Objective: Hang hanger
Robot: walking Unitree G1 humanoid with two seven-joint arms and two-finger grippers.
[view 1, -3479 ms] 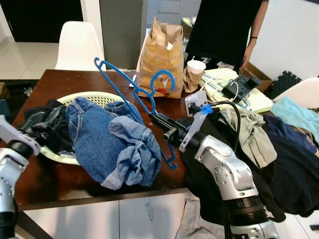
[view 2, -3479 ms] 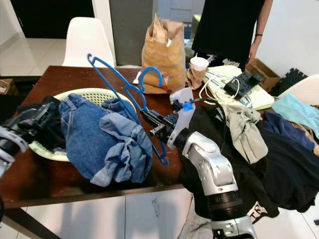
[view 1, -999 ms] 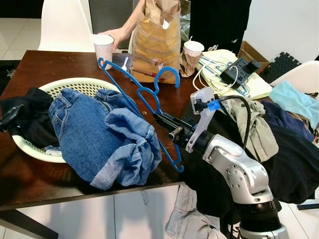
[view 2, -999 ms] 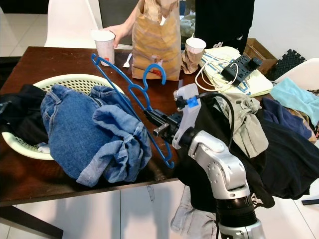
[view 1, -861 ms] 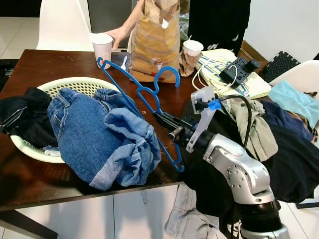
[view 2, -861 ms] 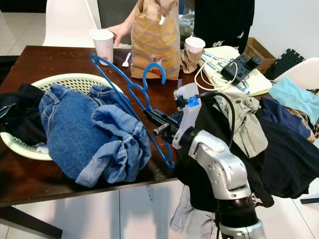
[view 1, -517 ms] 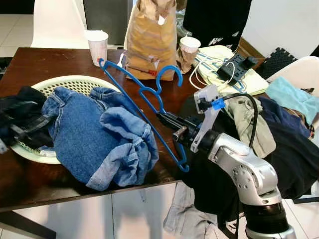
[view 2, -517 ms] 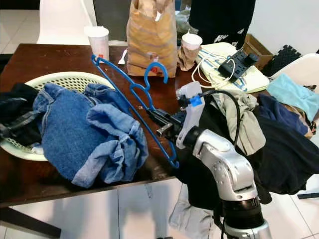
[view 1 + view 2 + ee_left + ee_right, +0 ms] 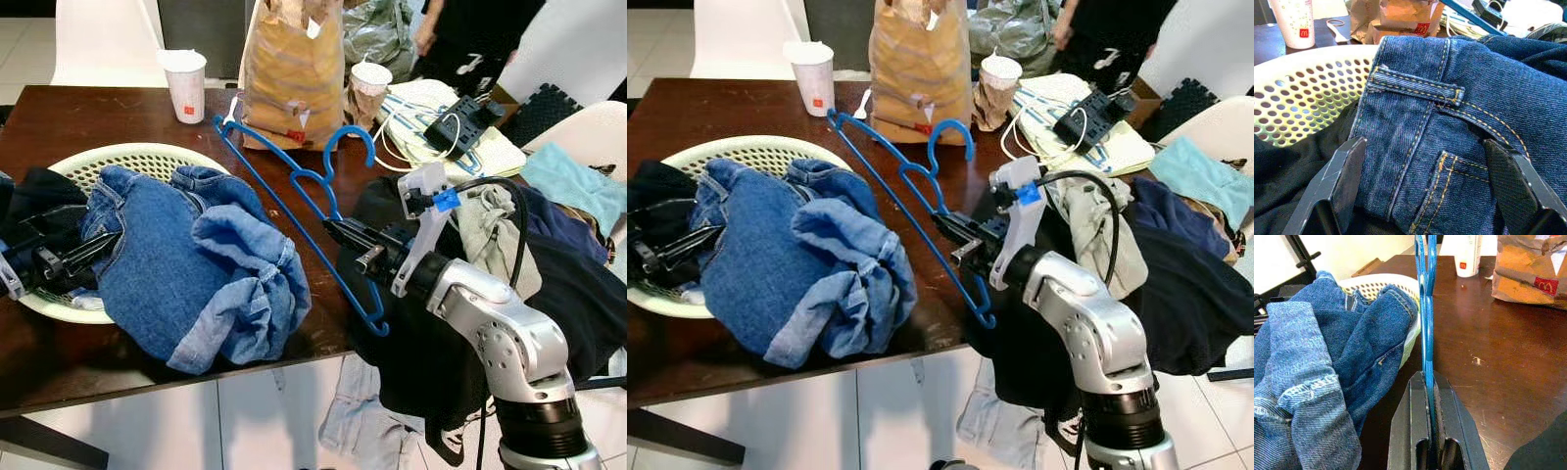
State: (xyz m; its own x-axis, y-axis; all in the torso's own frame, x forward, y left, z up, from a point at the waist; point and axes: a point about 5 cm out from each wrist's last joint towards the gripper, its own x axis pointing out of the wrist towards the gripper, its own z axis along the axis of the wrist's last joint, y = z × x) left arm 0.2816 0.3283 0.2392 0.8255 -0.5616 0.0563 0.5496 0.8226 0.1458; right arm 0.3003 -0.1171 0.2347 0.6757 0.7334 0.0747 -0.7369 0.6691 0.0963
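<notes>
I have the right gripper (image 9: 345,238) pinched tight on the blue hanger (image 9: 294,196), fingers pressed together on its upper arm near the base of the hook. In the right wrist view the hanger (image 9: 1425,308) runs edge-on straight up out of the clamped fingers (image 9: 1410,431). The hanger is off the table (image 9: 88,108), tilted, one end up toward the paper bag (image 9: 292,69) at the far edge, the other end hanging past the near edge, its hook curling upward above the gripper.

My left gripper (image 9: 69,257) sits at the table's left edge, inside the basket (image 9: 137,157), with its fingers (image 9: 1342,181) spread wide on either side of the jeans (image 9: 186,264) waistband; they straddle the denim (image 9: 1449,122) but I can't see them closing on it. Dark cloth (image 9: 39,196) lies under that gripper in the basket.

The jeans spill out of the basket toward the near edge, just beside the hanger's lower bar. A paper cup (image 9: 184,83) stands at the far edge, left of the bag, with a white spoon (image 9: 231,108) between them. A second cup (image 9: 369,83) in crumpled paper is right of the bag. Toward the far right corner a power strip (image 9: 460,122) and white cable rest on a pale bag (image 9: 490,157). Dark and beige clothes (image 9: 490,245) are heaped over the table's right edge, under my right arm. A person in black (image 9: 470,39) stands past the far right corner.
</notes>
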